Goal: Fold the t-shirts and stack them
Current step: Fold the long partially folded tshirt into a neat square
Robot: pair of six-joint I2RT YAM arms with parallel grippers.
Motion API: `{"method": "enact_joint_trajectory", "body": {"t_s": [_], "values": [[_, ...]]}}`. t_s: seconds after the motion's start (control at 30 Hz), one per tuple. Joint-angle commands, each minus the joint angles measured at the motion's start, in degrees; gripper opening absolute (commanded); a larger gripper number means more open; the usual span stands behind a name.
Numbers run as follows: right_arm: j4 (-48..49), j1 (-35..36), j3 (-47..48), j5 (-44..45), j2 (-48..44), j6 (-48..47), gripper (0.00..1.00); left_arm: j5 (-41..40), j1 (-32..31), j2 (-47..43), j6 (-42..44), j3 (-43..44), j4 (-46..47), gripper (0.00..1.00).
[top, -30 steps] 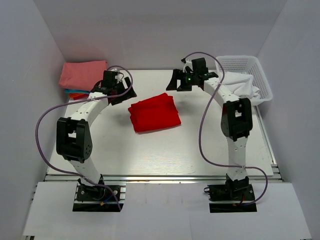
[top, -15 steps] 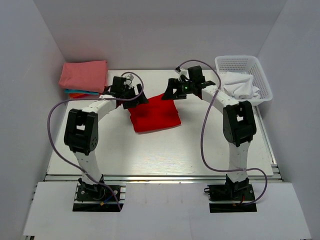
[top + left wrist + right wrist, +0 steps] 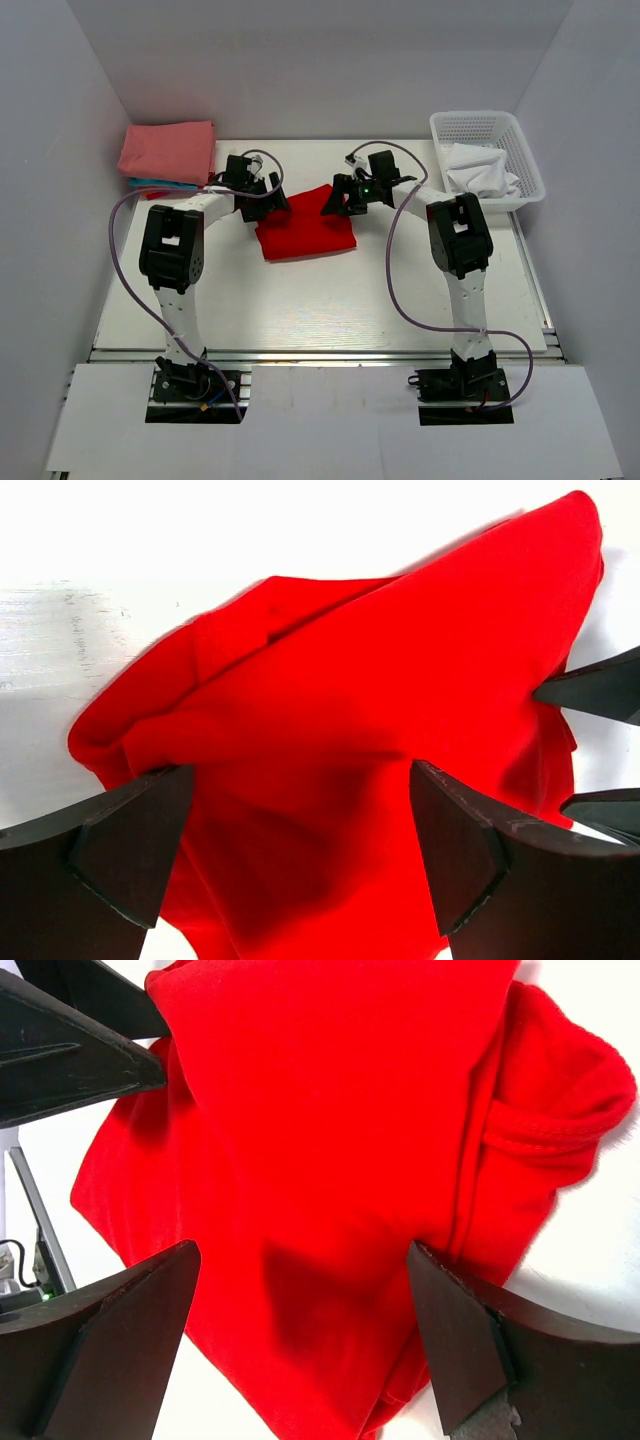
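White table (image 3: 300, 300): red shirt (image 3: 305, 232) folded, not yet stacked. Stack (image 3: 167, 150) lies left of it, basket (image 3: 475, 117) with white cloth (image 3: 480, 170) right. Left pincer (image 3: 262, 203) and right pincer (image 3: 338, 198) poised over it, jaws apart.

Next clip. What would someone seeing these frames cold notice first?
The bright red t-shirt lies folded mid-table, with the left gripper and right gripper both open at its far edge, one at each side. After that, the pink-topped stack of folded shirts sits at the far left corner. A white basket holding white cloth sits at the far right.
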Motion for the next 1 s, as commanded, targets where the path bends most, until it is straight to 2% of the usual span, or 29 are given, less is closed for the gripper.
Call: {"method": "enact_joint_trajectory", "body": {"t_s": [0.0,0.13,0.27,0.37,0.53,0.67,0.8,0.87,0.97], "values": [[-0.7,0.2,-1.3,3.2,-0.2,-2.4,0.90,-0.4,0.7,0.1,1.8,1.6,-2.2,1.00],[-0.8,0.7,-1.7,4.0,-5.4,-3.2,0.90,-3.0,0.1,-3.5,3.7,6.8,-4.7,1.00],[2.4,0.7,-6.2,6.2,-12.0,-1.0,0.90,-5.1,-1.0,-8.5,5.3,9.5,-6.8,1.00],[6.4,0.2,-8.2,4.7,-15.3,0.1,0.90,0.1,-1.6,-14.0,5.3,1.3,-2.1,1.00],[6.9,0.3,-3.6,0.7,-11.6,2.2,0.90,9.8,-3.9,-17.3,6.6,-8.2,3.5,1.00],[10.0,0.7,2.2,-0.2,-7.7,5.1,0.90,17.4,-6.4,-18.4,6.6,-21.5,14.8,1.00],[10.7,0.5,9.5,-1.9,3.7,9.2,0.90,16.8,-6.9,-16.8,5.9,-28.8,18.4,1.00],[11.1,0.7,12.9,-3.6,6.3,11.4,0.90,16.8,-6.9,-14.6,5.9,-29.4,17.2,1.00],[10.9,0.7,13.6,0.1,9.9,13.1,0.90,14.1,-6.9,-13.4,5.9,-29.4,14.8,1.00]]}}
